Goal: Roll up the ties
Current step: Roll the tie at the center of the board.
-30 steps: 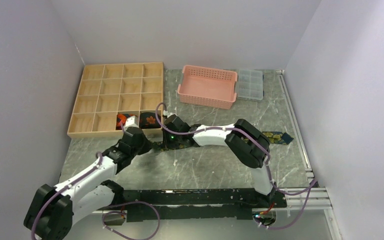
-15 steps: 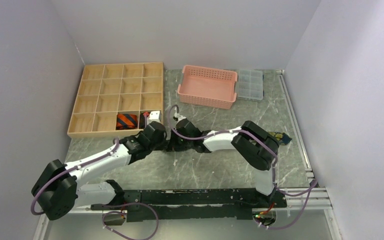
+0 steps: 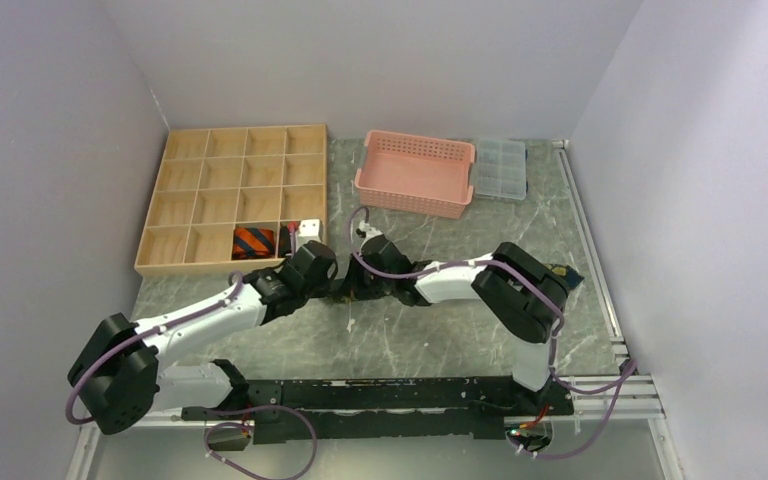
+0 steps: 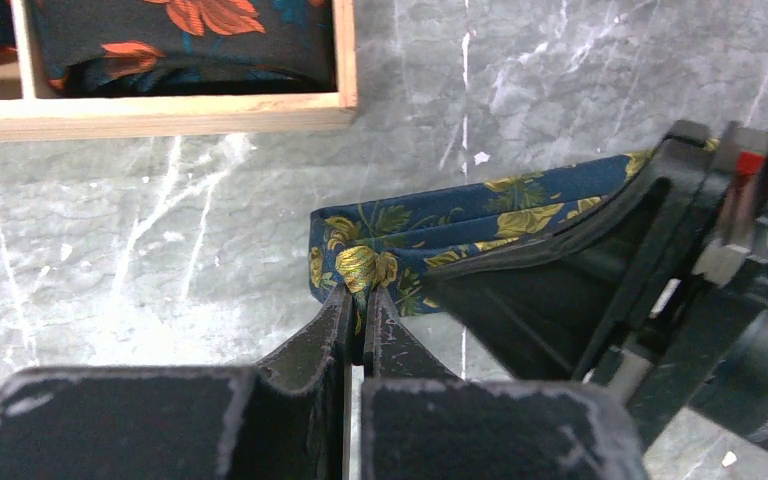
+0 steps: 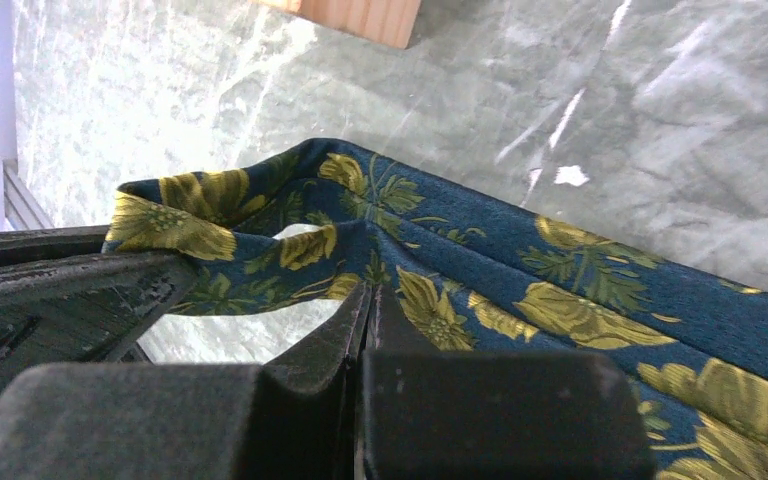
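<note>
Both the left jaws and the right jaws are clamped on the one floral tie [image 4: 410, 230], mid-frame on the surface [image 3: 440, 330]. Two others, the striped tie [image 3: 254, 241] and the leaf tie [image 4: 190, 35], sit in neighbouring compartments of the tray [image 3: 185, 175].

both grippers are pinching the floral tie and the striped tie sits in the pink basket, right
No. The striped tie sits in the wooden tray, not the pink basket; the top view shows it. The left gripper and right gripper do pinch the floral tie.
</note>
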Robot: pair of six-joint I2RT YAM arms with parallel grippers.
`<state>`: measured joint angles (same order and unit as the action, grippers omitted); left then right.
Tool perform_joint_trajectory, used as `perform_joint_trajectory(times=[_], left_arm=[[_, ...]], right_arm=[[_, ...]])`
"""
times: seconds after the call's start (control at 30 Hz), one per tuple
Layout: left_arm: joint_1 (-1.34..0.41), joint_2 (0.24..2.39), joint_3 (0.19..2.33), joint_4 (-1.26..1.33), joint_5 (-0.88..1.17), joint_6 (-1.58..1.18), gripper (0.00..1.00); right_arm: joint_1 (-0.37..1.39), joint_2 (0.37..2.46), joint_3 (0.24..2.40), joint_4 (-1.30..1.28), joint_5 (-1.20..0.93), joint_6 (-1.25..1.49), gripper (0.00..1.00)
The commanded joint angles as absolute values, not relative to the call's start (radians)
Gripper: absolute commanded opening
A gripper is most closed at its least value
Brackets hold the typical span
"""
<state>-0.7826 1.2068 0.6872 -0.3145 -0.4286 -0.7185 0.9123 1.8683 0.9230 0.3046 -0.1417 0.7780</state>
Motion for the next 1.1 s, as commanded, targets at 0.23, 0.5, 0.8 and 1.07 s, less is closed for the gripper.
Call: perform_joint_trajectory(times=[0.23,0.5,0.8,1.07], left_arm=[[-0.787,1.107,0.630,-0.293,-0.487,-0.728,0.03],[-0.787,1.111,0.641,-0.271,-0.475,-0.719,0.03],[-0.787,1.072,0.620,-0.297,-0.475,-0.733,0.03],[-0.787,1.064,0.608,-0.296,-0.472,-0.738,0.03]], right_arm=[[0.888,1.613,0.894,-0.045,0.196,0.547,0.48],[0.901,1.619,0.854,-0.088,0.217,0.502,0.53],[0.912,1.697,0.860,-0.081,0.251,0.494,0.45],[0.913,1.732,0.873,-0.091,0.265,0.494,0.06]])
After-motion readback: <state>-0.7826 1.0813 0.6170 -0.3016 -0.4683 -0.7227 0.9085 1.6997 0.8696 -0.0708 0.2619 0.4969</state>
